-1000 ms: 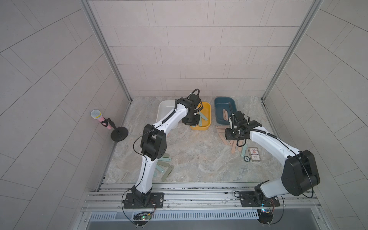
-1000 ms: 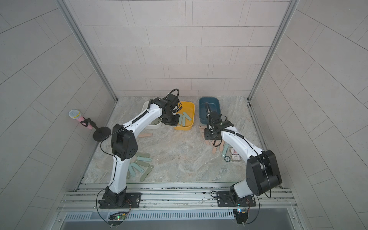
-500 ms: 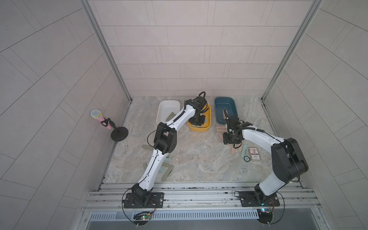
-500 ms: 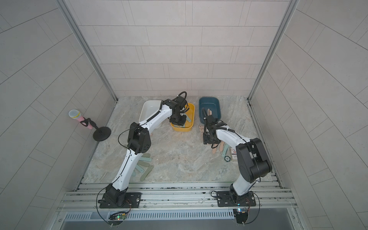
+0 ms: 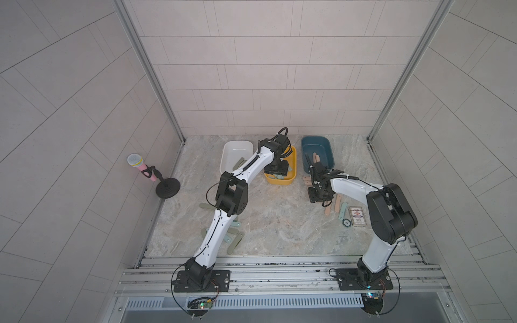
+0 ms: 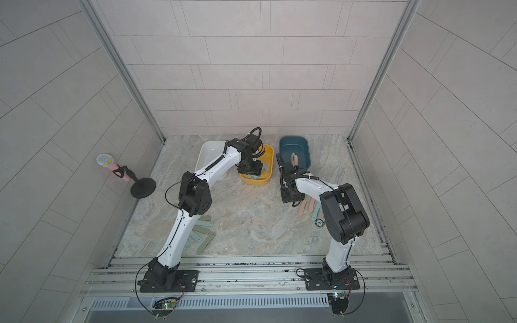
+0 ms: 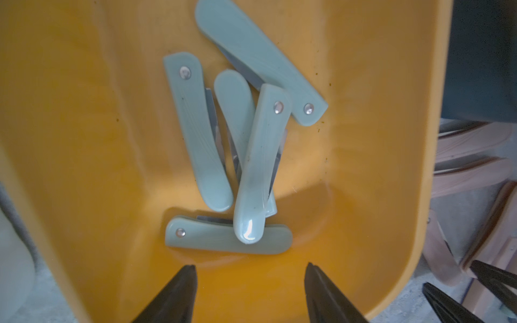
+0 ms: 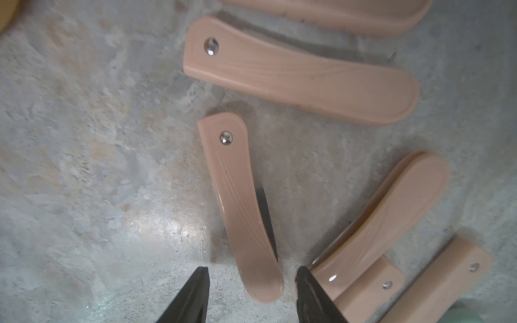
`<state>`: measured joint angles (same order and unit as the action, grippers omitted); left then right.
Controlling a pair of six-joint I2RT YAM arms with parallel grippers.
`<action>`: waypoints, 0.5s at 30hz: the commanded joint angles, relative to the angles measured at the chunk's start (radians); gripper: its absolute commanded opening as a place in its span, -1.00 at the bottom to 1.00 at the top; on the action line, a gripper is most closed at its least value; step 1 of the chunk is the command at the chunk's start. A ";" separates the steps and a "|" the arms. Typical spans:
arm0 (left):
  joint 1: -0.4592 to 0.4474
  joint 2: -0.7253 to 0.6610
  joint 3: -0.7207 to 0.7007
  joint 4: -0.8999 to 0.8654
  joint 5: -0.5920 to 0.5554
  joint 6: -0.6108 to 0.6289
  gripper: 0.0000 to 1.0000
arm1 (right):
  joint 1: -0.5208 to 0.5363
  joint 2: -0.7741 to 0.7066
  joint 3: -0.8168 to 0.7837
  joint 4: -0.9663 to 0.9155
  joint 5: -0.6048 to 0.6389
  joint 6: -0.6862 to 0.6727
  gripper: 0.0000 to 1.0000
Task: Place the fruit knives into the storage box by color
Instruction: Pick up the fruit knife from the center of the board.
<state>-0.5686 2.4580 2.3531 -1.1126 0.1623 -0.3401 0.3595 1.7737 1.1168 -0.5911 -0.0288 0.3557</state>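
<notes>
My left gripper [image 7: 251,265] hangs open over the yellow storage box [image 7: 84,139], with nothing between its fingers. Several light teal fruit knives [image 7: 261,167] lie piled in that box. My right gripper [image 8: 252,268] is open low over the table, its fingertips on either side of the rounded end of a peach-pink knife [image 8: 237,195]; I see no contact. More peach-pink knives [image 8: 302,75] lie around it. In both top views the left gripper [image 5: 277,169] is over the yellow box [image 6: 253,181] and the right gripper [image 5: 320,195] is in front of the blue box [image 5: 316,142].
The blue box holds peach-pink knives [image 5: 316,158]; the white box [image 5: 236,145] holds an olive-green one [image 5: 239,163]. Olive-green and teal knives [image 5: 232,243] lie by the left arm. A teal knife [image 5: 342,212], printed card [image 5: 357,219] and black disc [image 5: 346,223] sit right. A microphone stand [image 5: 167,188] is far left.
The left gripper has moved over the yellow box and opened. The right gripper has moved a little to the left over the peach-pink knives, its jaws narrowing a little.
</notes>
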 commanded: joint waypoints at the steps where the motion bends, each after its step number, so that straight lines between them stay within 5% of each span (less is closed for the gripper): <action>1: 0.000 -0.115 -0.097 -0.021 0.006 0.004 0.53 | 0.002 0.023 0.018 -0.020 0.042 -0.018 0.00; 8: 0.001 -0.256 -0.309 0.053 0.023 0.001 0.72 | 0.007 0.044 0.004 -0.016 0.034 0.005 -0.22; 15: 0.002 -0.298 -0.352 0.058 0.030 0.000 0.73 | 0.023 0.068 0.033 -0.032 0.024 0.009 -0.27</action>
<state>-0.5686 2.1956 2.0190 -1.0584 0.1864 -0.3408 0.3729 1.8130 1.1332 -0.5911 -0.0105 0.3599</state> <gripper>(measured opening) 0.867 0.364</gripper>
